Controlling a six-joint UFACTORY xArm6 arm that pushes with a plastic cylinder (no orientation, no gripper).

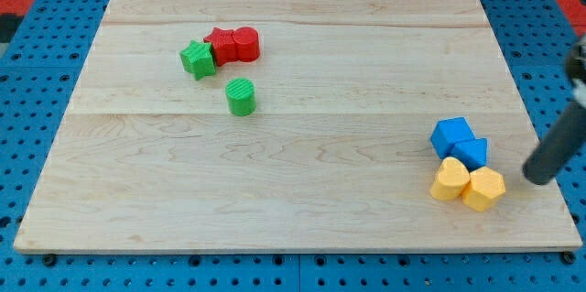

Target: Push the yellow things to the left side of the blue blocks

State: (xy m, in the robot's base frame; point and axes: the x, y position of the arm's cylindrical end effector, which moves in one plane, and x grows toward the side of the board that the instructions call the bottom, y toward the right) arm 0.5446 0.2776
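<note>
desk (302, 146): you see pale wood, lengthwise grain, smooth matt planks
base under desk (55, 17): blue perforated board, looks like painted metal or plastic, you cannot tell which
blue blocks (460, 142): smooth, slight sheen
yellow blocks (468, 185): same smooth painted look
green cylinder (241, 97): flat top
my tip (539, 179): dark, matt rod

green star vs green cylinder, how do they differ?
Shape: the green star has pointed lobes; the green cylinder is round with a flat top. Contact: the green star touches the red blocks; the green cylinder stands apart from every block. Position: the green star sits nearer the view's top left, the green cylinder below and to its right. Both are green and far from my tip.
</note>
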